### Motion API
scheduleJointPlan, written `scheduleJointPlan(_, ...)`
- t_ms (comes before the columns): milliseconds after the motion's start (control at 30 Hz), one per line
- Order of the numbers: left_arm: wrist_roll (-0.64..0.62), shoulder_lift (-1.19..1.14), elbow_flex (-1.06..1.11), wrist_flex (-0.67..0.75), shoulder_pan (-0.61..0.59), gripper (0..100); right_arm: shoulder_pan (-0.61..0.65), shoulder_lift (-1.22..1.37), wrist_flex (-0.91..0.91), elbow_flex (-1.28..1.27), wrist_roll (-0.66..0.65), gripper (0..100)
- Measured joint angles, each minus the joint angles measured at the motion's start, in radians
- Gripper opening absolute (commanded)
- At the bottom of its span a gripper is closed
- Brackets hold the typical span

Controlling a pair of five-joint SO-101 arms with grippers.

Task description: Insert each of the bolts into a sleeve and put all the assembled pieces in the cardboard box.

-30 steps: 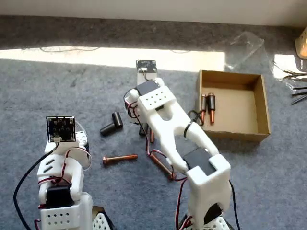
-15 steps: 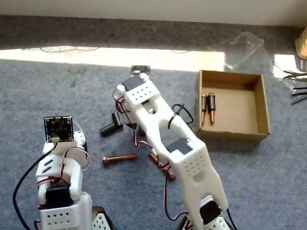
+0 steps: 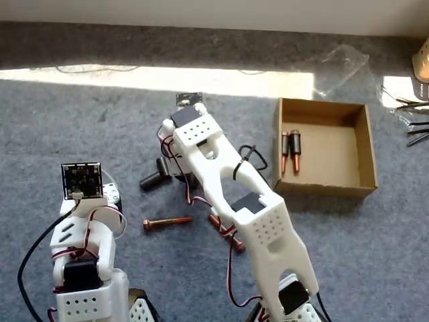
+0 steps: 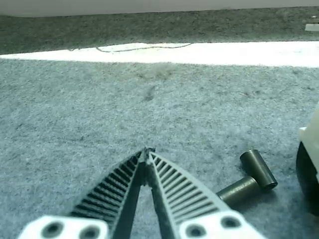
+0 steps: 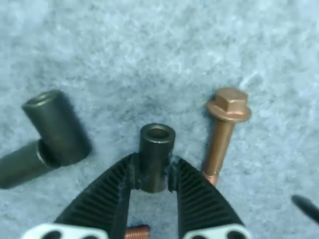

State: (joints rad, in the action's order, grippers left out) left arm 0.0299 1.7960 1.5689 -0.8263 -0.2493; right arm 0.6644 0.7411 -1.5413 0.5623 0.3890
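No lettering, number or sign is legible on any surface

Matt dark metal sleeve (image 5: 156, 157), coppery metal bolt (image 5: 223, 134), ribbed black plastic fingers (image 5: 199, 195), fuzzy grey carpet (image 5: 149, 50)

Copper bolt (image 5: 227, 129), dark sleeve (image 5: 155, 157), grey carpet (image 3: 80, 127).

We see the left pincer (image 4: 146, 152), ribbed jaws closed tip to tip, over grey carpet (image 4: 75, 109). Near it, one dark sleeve (image 4: 235, 189) lies with its end against the side of a second sleeve (image 4: 258, 169). A thin cable (image 4: 134, 48) crosses the sunlit strip (image 4: 239, 54) beyond.
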Motion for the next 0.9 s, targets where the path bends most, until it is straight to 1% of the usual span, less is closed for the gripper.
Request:
scheduleJointPlan(167, 0.000, 0.000, 0.000, 0.000, 0.000, 1, 0.000, 0.008, -0.026, 0.003, -0.224, 0.8)
scheduleJointPlan(300, 0.000, 0.000, 0.000, 0.000, 0.000, 1, 0.000, 0.008, -0.040, 0.006, -0.362, 0.8)
scheduleJointPlan(367, 0.000, 0.000, 0.000, 0.000, 0.000, 1, 0.000, 0.008, -0.043, 0.006, -0.410, 0.9)
scheduleJointPlan(700, 0.000, 0.000, 0.040, 0.031, 0.000, 1, 0.000, 0.008, -0.043, 0.006, -0.531, 1.0)
scheduleJointPlan(900, 0.000, 0.000, 0.041, 0.034, 0.000, 1, -0.002, 0.008, -0.038, 0.006, -0.546, 0.5)
